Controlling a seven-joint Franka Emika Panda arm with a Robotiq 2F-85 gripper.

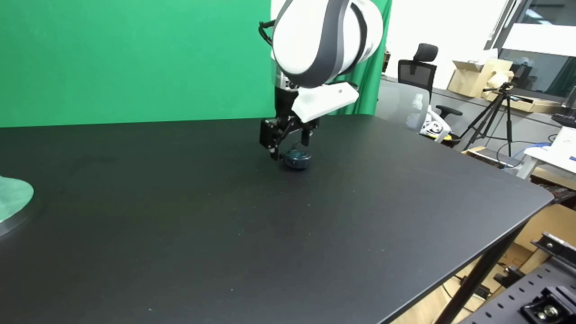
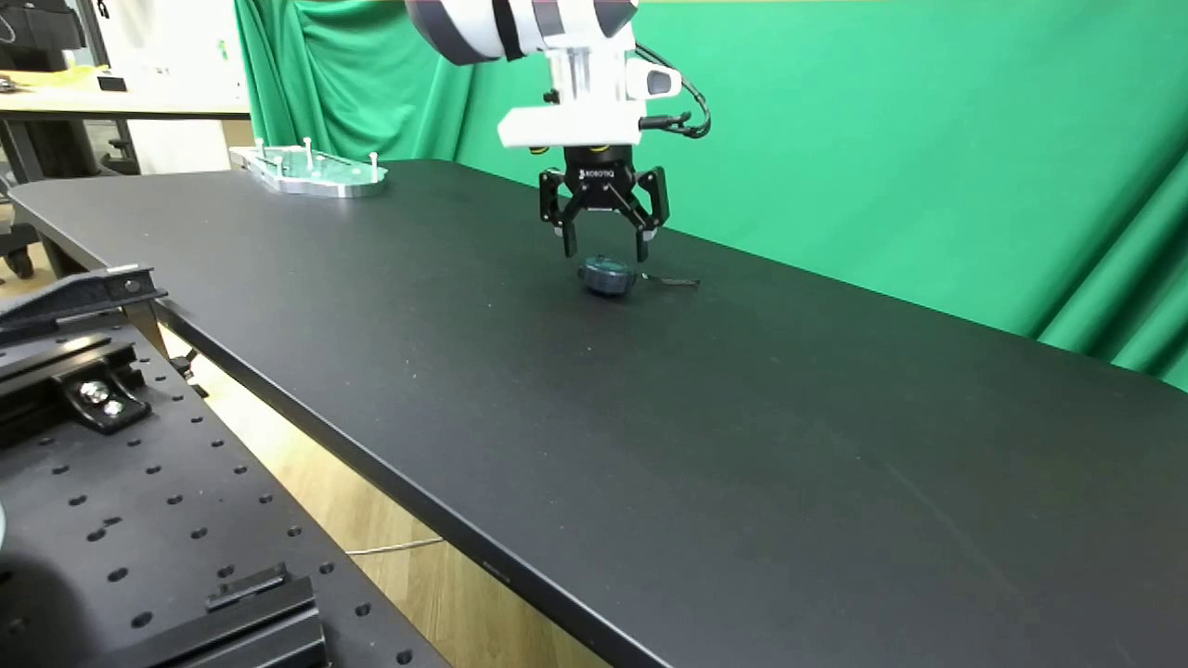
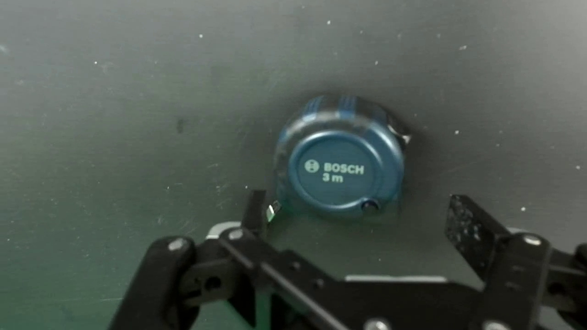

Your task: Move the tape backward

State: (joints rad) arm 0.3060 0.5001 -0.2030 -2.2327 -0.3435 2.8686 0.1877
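My table (image 2: 789, 482) is wide and dark, and above it I have the arm (image 1: 303, 40), wrist pointing down. The gripper (image 2: 605, 250) hangs low, its jaws well apart and holding nothing. In the wrist view, the tape (image 3: 339, 165) rests flat on the table, just ahead of the jaws. I expect it to be light and stiff, rather smooth but not fragile; I would take it low, across two opposite sides. The strip (image 2: 673, 281) beside it may be its strap, too small to tell, so I would not pull there.
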